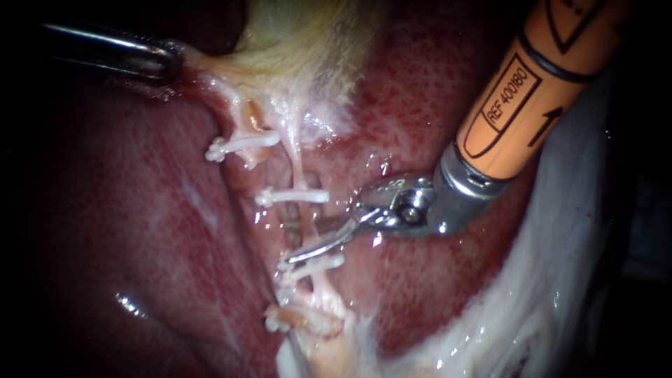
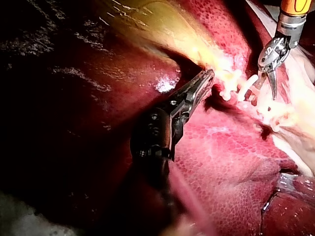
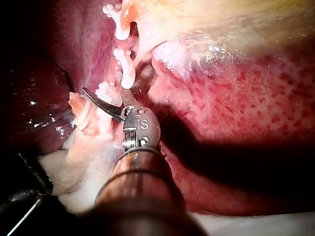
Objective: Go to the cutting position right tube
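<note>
Blades of the right instrument [image 1: 308,245] stand parted, a gap showing between them in the right wrist view, with nothing clamped. They reach out from a metal wrist on an orange shaft and lie at the right tube [image 1: 298,164], on the stretch between two white clips. Whether either blade touches the tube cannot be told. One clip [image 1: 290,197] crosses the tube just to one side of the blades, towards the gallbladder [image 1: 301,49]; the other clip [image 1: 313,266] sits just beyond the blade tips on the far side. Past the tips, a second tube [image 1: 250,129] beside the first is already cut through, and each stump carries its own clip [image 1: 241,143]. Red liver [image 1: 140,231] lies under and around the blades. Behind the orange shaft a white sheet [image 1: 560,280] drapes over the liver's edge. Well away, beyond the tubes, the left instrument [image 1: 168,63] has its dark jaws closed on the pale edge of the gallbladder.
</note>
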Available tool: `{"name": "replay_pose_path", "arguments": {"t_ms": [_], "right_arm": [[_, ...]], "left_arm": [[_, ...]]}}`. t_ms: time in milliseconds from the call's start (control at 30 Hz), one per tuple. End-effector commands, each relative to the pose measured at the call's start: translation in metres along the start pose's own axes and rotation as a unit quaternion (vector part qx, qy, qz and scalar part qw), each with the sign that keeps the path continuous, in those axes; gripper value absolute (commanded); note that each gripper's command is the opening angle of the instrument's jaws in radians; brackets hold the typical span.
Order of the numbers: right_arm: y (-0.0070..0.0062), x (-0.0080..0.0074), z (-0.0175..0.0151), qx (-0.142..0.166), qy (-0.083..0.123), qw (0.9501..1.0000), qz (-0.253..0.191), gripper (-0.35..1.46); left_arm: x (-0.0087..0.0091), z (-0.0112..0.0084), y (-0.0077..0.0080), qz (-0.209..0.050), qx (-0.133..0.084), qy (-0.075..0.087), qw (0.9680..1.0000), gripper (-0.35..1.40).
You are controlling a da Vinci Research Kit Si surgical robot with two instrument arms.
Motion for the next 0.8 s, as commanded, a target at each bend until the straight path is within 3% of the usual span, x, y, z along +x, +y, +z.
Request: {"name": "replay_pose_path", "arguments": {"t_ms": [33,367,800], "right_arm": [[0.0,0.0001,0.0001,0.007,0.005,1.0,-0.002,1.33],[0.0002,0.0011,0.0019,0.028,0.028,0.9992,-0.006,1.33],[0.001,0.0028,0.0041,0.004,0.068,0.9977,-0.005,1.35]], "left_arm": [[0.0,0.0,0.0,0.0,0.0,0.0,1.0,-0.35],[0.0,0.0001,0.0,0.0,0.0,0.0,1.0,-0.35],[0.0001,0.0001,0.0,0.0,0.001,0.0,1.0,-0.35]]}}
